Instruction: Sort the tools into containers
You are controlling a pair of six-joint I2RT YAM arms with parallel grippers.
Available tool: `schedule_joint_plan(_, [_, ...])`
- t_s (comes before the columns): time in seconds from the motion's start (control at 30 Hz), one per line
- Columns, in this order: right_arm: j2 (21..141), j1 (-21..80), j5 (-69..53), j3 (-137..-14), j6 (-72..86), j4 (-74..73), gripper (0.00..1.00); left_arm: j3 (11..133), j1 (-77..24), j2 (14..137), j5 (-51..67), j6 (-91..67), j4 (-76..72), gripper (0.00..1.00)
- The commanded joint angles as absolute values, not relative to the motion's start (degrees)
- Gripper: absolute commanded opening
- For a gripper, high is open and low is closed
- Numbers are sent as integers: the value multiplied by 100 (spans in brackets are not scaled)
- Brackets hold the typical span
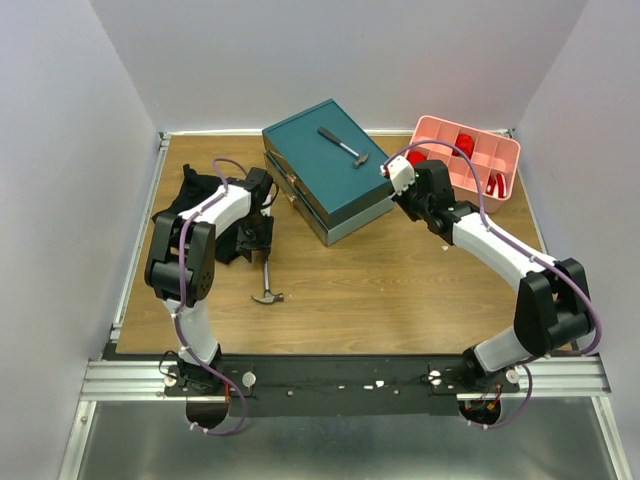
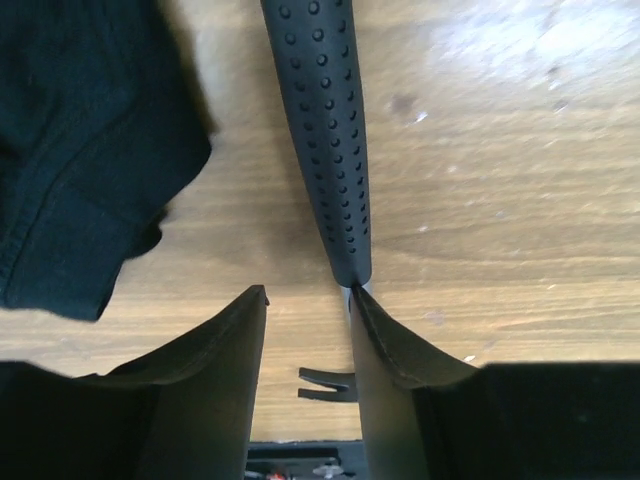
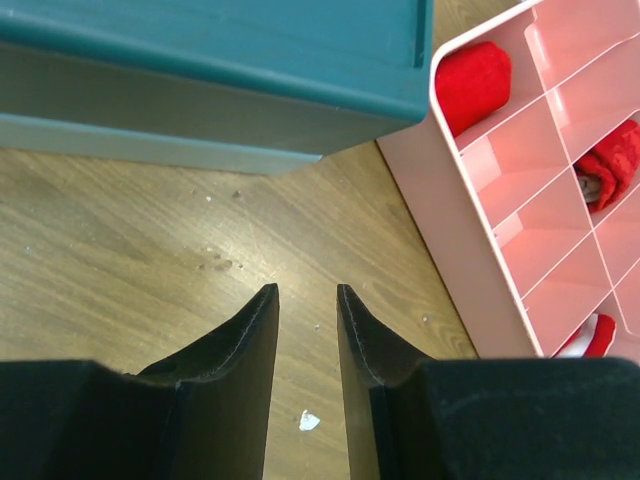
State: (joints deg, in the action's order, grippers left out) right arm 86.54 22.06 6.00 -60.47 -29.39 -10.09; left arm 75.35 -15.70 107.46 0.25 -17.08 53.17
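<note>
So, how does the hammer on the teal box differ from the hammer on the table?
The hammer on the box lies slanted on the teal lid, with no gripper over it. The hammer on the table lies on the wooden tabletop, head toward the near edge, with the left gripper open over its handle. Both have dark handles and steel heads.

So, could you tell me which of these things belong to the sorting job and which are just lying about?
Job: hammer on the table; hammer on the box; teal drawer box.
Lying about: black cloth; pink tray with red items.
</note>
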Motion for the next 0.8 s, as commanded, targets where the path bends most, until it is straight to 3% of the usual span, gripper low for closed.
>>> schedule_joint_plan(0.0, [8464,2215,448,-5880,-2900,-914,38,7682,-1652,10811,413,-1740,4851,47])
schedule_joint_plan(0.4, [8596,2215,431,-6003,-2918,-975,38,7575,-1644,10389,466,-1969,5036,40])
schedule_joint_plan(0.77, [8727,2215,422,-6029,-2971,-949,38,8086,-1652,11188,519,-1837,4623,48])
